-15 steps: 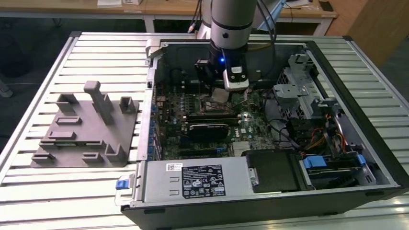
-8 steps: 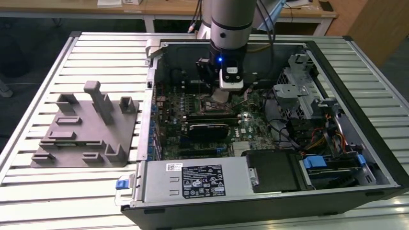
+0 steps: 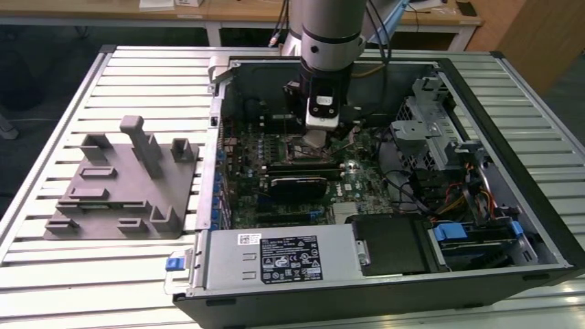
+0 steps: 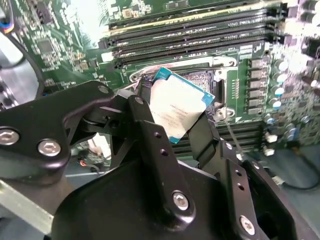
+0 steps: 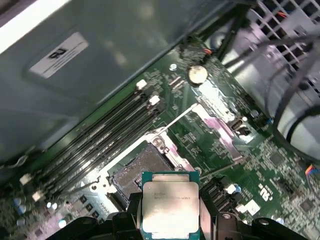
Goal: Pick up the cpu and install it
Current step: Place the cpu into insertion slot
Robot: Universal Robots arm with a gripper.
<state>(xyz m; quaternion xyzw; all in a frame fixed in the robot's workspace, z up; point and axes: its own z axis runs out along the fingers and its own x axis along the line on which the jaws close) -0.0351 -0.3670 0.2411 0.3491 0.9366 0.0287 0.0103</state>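
My gripper (image 4: 172, 117) is shut on the cpu (image 4: 176, 110), a small square chip with a pale silver top and a teal edge. In the first wrist view the cpu (image 5: 169, 205) hangs tilted just above the open socket (image 5: 142, 170) on the green motherboard (image 5: 220, 145). In the exterior view the gripper (image 3: 316, 140) reaches down into the open computer case (image 3: 512, 103), over the middle of the board. Black fingers (image 4: 150, 130) clamp the chip on two opposite sides.
Long memory slots (image 5: 100, 140) run beside the socket. A grey plastic fixture (image 3: 128, 181) lies on the slatted table at the exterior view's left. A silver box with a black label (image 3: 279, 257) sits at the case front; drive cages and cables (image 3: 439, 137) crowd the right.
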